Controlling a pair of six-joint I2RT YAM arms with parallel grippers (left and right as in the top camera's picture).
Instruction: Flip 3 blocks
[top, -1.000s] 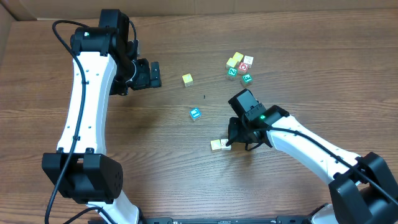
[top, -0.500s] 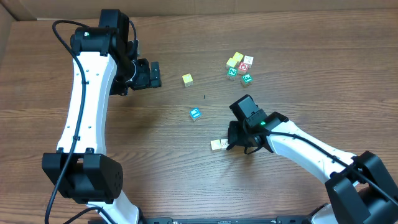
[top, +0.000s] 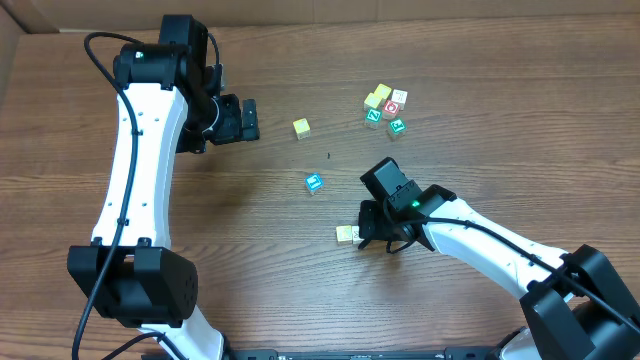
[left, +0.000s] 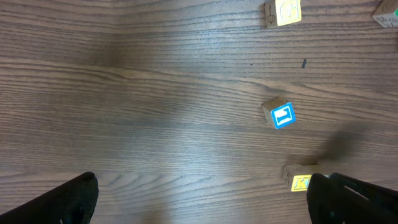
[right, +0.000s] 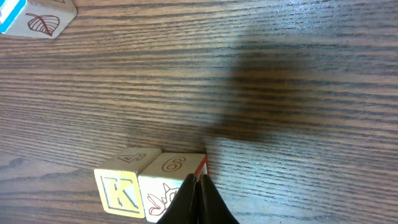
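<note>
Nearest to you, your right gripper (right: 199, 186) has its fingers pressed tight together with nothing between them. In the right wrist view the closed tip sits on the upper right corner of the whitish block marked 6 (right: 166, 177), by its red edge. Touching that block on its left is the pale yellow block with a K (right: 118, 194). The two stand side by side as a pair on the wooden table (top: 500, 150). From overhead, the K block (top: 345, 233) shows just left of the gripper, and the other is mostly hidden under it.

A little farther out and to the left, the blue-framed block (top: 314, 182) stands alone, well apart from the pair. Its blue face points up, and the wrist view shows a leaf drawing on one side.

Farther still, a lone yellow cube (top: 301, 127) sits near the table's middle. Your left gripper (top: 249, 119) hangs to the left of it with its fingers spread wide, holding nothing. At the back, just right of the middle, a tight cluster of yellow, green, red and white cubes (top: 385, 108) lies well apart from everything else.
</note>
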